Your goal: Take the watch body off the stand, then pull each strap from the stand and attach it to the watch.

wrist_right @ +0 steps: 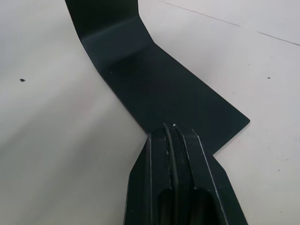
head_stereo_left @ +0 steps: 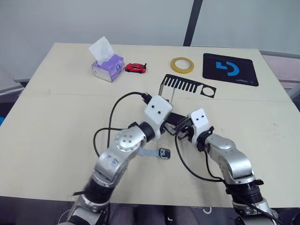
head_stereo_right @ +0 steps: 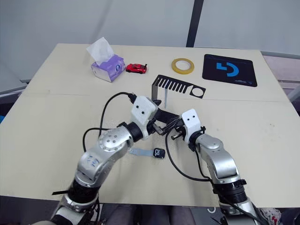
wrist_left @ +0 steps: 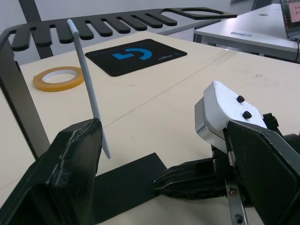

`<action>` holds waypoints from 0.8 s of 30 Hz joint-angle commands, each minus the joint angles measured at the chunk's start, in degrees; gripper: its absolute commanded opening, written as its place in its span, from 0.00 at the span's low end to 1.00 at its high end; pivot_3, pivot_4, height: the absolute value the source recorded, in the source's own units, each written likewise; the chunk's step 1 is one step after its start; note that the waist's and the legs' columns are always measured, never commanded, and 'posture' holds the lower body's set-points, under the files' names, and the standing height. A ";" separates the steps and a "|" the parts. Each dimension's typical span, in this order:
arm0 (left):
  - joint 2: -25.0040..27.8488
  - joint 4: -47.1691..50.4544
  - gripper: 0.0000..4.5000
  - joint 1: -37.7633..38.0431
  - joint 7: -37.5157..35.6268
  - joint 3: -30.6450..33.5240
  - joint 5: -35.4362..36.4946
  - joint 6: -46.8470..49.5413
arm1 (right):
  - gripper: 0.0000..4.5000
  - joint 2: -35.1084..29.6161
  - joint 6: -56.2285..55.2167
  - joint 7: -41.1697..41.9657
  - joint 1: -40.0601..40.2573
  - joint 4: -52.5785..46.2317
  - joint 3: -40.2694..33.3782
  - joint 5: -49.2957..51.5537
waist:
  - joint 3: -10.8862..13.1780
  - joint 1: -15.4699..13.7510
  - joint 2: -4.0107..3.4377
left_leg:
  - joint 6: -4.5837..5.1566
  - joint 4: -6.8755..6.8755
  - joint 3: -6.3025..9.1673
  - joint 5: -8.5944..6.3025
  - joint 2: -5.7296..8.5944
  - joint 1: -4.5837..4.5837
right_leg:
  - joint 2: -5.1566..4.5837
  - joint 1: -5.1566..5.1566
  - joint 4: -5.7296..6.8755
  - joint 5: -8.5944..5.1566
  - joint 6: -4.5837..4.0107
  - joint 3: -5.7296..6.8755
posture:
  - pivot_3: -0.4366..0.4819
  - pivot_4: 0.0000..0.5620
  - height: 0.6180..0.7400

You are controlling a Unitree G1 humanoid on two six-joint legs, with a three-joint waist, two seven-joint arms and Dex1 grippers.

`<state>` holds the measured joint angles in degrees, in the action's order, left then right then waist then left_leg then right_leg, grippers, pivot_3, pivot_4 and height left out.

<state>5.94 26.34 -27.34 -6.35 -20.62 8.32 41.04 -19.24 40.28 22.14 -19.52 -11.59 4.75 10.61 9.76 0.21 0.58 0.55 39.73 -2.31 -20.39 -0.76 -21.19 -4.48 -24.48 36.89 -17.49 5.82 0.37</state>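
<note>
Nearest the table's front edge: watch body lying flat, screen up, one strap joined and trailing toward the robot's left, long axis parallel to that edge. Open tabletop to its left and front. Just beyond: right gripper clenched, fingertips pressed on the stand's flat foot. Left gripper released, fingers spread either side of the second strap, not touching. That strap hanging upright from the comb-slotted arm, long axis vertical. Comb arm pointing toward the robot's right, square ring outermost. Farther back, well apart: tissue box, red toy car, yellow tape roll, black mat near the far edge.
</note>
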 commanded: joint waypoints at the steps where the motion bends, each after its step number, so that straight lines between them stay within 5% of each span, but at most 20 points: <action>1: -1.62 0.31 1.00 -0.37 2.66 0.74 -3.34 -2.17 | 0.01 0.49 2.04 -0.32 1.66 -0.49 0.74 0.00 | 0.00 0.01 0.00 | 0.00 0.00 0.00 0.00 -0.01 0.00 | 0.00 0.00 0.00 0.00 0.00 0.00 | 0.48 0.27 0.98; 24: -12.74 -20.15 1.00 -7.40 6.80 2.22 -10.52 -12.19 | 0.01 0.89 2.41 -0.44 1.47 0.18 1.88 -0.73 | -0.02 -0.06 0.03 | -0.01 0.00 -0.06 0.01 -0.02 0.01 | 0.01 -0.01 -0.03 0.00 0.00 0.11 | 0.48 0.27 0.98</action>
<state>-5.29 5.73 -33.17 0.37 -18.47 -1.48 30.95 -18.29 41.45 21.63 -18.80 -12.93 5.42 10.47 9.74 0.16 0.61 0.54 39.73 -2.37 -20.39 -0.77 -21.18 -4.47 -24.48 36.86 -17.49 5.82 0.52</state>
